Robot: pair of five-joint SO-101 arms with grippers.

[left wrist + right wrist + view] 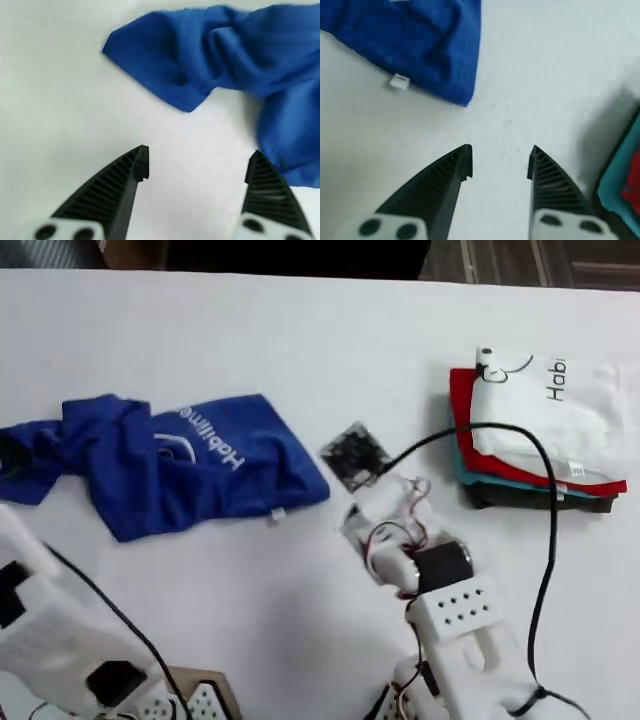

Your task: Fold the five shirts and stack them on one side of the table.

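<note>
Nearest, two white plastic robot arms (460,620) sit at the white table's (300,340) front edge. A crumpled blue cloth shirt (190,465) lies unfolded on the table's left. At the right edge is a stack of folded shirts (540,430), white over red, teal and dark. The left gripper (200,152) is spread wide beside the blue sleeve. The right gripper (500,148) is spread over bare table between the shirt and the stack.

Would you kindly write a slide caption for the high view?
Blue shirt lies crumpled on the white table; the folded shirts sit stacked apart from it.
</note>
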